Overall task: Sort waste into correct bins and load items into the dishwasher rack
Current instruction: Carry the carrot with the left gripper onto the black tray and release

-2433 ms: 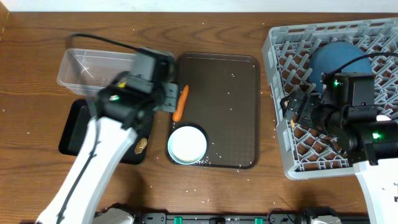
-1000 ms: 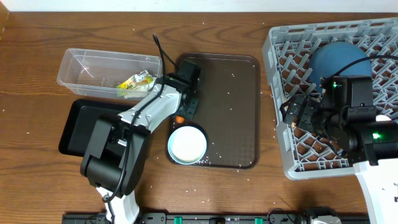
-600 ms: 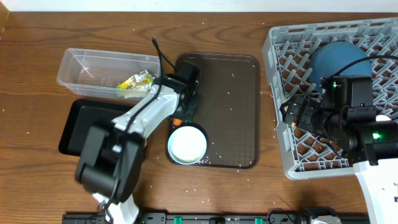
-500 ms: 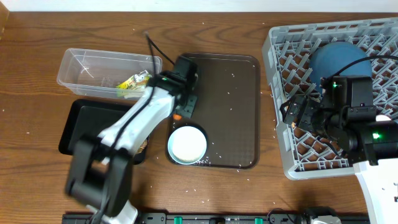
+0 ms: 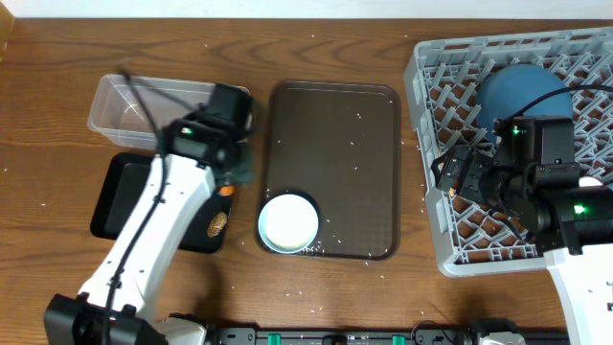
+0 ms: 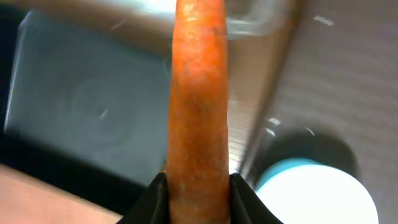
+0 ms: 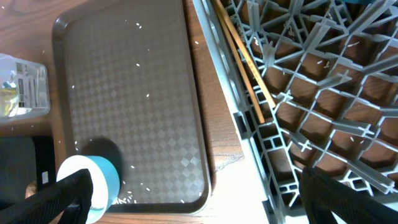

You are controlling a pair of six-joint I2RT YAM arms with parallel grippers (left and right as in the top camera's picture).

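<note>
— Which step was in hand?

— Waste sorting. The left gripper (image 5: 235,171) was clamped on the small orange carrot (image 6: 199,93). The carrot stood up between its fingers, clear of the table, over the right edge of the black tray (image 5: 115,206) and just beside the brown serving tray (image 5: 335,144).

— And the next move?

— I judged the carrot belonged in the black tray, where the brown food lump (image 5: 216,223) lay, rather than in the clear tub (image 5: 107,105) behind it. That called for a short shift left over the tray floor, then parting the fingers low so the carrot wouldn't roll out.

— The other arm?

— The right gripper (image 5: 452,174) hung spread wide and empty at the left side of the dishwasher rack (image 5: 426,86). The chopsticks (image 7: 245,74) lay along that side of the rack, and the dark-blue dish (image 5: 517,91) stood among its pegs. The light-blue cup (image 5: 288,222) sat on the serving tray, not yet loaded.

— Surface, room?

— A dark wooden table (image 5: 57,57), speckled with rice grains (image 5: 311,251). Only a pale strip showed beyond its far edge.
</note>
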